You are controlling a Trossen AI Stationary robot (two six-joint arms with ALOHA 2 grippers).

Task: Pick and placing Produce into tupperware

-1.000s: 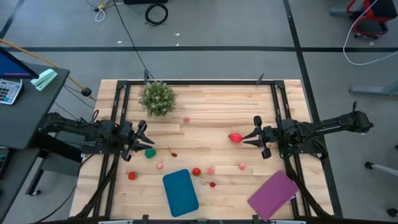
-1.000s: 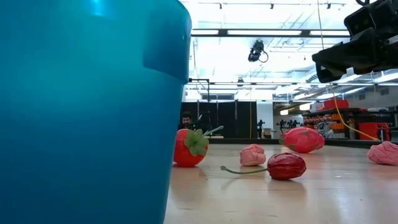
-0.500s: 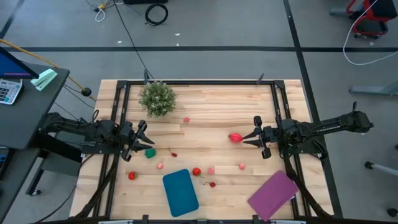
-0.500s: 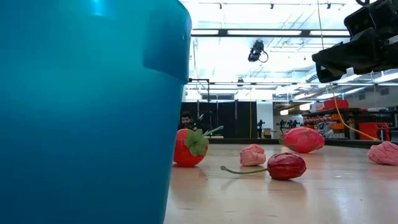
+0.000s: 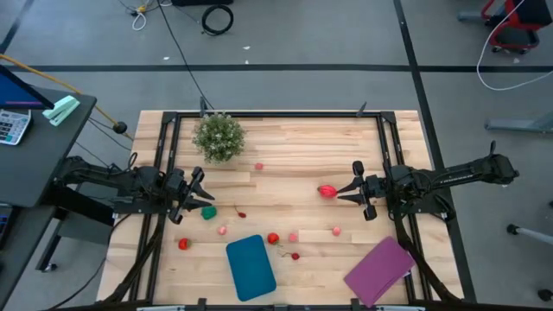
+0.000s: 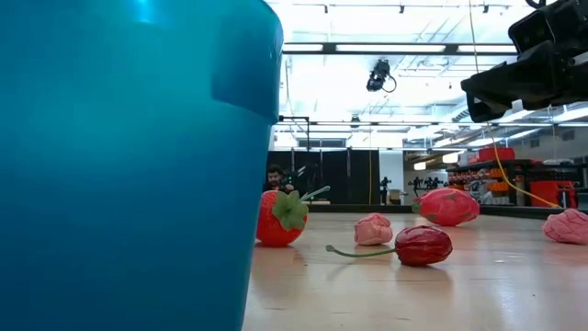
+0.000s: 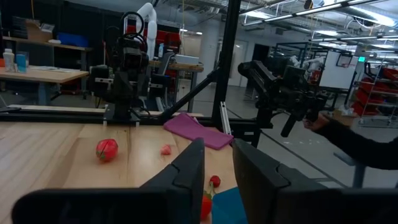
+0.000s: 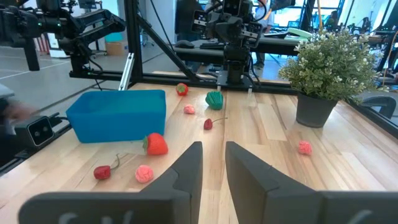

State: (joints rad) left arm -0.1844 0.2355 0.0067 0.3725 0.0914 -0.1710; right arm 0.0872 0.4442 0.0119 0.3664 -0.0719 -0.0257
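The tupperware [image 5: 251, 266] is a teal-blue container near the table's near edge; its wall [image 6: 129, 165] fills the left of the low view. Produce lies scattered on the wood: a large red fruit [image 5: 327, 191], a strawberry [image 5: 273, 238], a cherry [image 5: 295, 256], pink pieces [image 5: 336, 231], a green piece [image 5: 209, 212]. My right gripper [image 5: 347, 191] hangs open above the table, just right of the large red fruit [image 6: 447, 207], apart from it. My left gripper [image 5: 206, 188] is open too, just beyond the green piece. Each wrist view shows a gap between the fingers [image 7: 219, 155] [image 8: 213, 155].
A bushy potted plant [image 5: 218, 136] stands at the far left of the table. A flat purple rectangle [image 5: 380, 269] lies at the near right corner. Black frame rails run along both sides. A person's sleeved arm [image 7: 354, 140] shows beyond the table in the left wrist view.
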